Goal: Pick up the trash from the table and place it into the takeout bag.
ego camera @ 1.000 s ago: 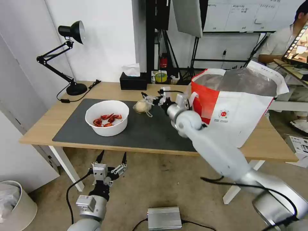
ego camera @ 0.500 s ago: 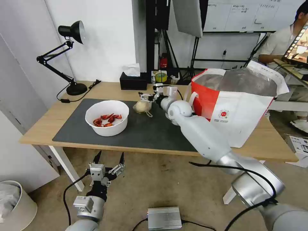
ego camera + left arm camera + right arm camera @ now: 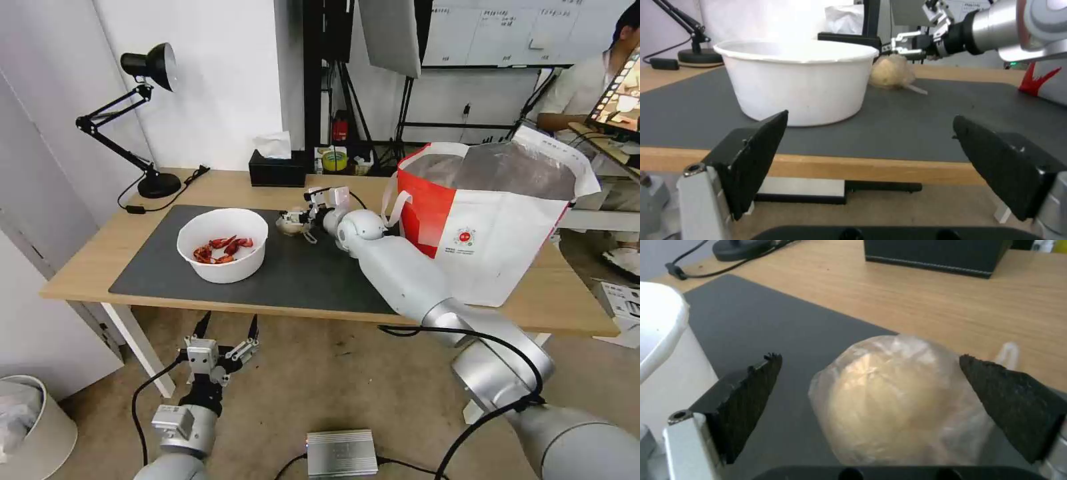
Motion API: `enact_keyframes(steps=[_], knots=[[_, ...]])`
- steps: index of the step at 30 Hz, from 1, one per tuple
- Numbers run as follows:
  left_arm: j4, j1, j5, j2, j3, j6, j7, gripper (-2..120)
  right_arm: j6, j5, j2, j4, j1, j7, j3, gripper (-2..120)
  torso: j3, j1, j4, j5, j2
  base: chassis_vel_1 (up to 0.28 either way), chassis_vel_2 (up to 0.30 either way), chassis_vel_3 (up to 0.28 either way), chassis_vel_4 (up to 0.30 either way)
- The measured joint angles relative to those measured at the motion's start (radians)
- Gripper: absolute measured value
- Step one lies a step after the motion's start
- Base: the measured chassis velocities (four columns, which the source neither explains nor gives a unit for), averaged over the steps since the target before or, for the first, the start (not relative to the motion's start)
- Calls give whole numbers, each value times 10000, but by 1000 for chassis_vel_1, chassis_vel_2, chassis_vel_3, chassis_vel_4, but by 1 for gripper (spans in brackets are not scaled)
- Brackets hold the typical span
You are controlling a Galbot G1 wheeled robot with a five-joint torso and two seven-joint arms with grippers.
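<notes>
From the head view, the right gripper (image 3: 294,217) reaches over the dark mat (image 3: 133,267) to the small pale bundle (image 3: 292,227), which lies beside the white bowl (image 3: 223,244) of red shells; the takeout bag (image 3: 497,220) stands on the table (image 3: 573,313); the left gripper (image 3: 225,331) hangs below the table edge, fingers spread. In the left wrist view its fingers (image 3: 755,156) gape wide on nothing. In the right wrist view the open fingers (image 3: 740,396) flank the bundle (image 3: 893,400); contact cannot be told.
</notes>
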Motion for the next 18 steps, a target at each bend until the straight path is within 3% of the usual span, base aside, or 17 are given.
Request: enact_keyframes(steps=[11, 18], knots=[[59, -114, -29, -14, 160, -2, 1, 100, 574, -1056, 462, -1457, 366, -997, 436, 100, 0, 0, 0, 0, 2, 0, 0, 0, 0], [80, -141, -28, -21, 199, -14, 2, 100, 683, -1240, 459, -1684, 370, -1223, 576, 100, 0, 0, 0, 1, 1, 0, 0, 0, 0]])
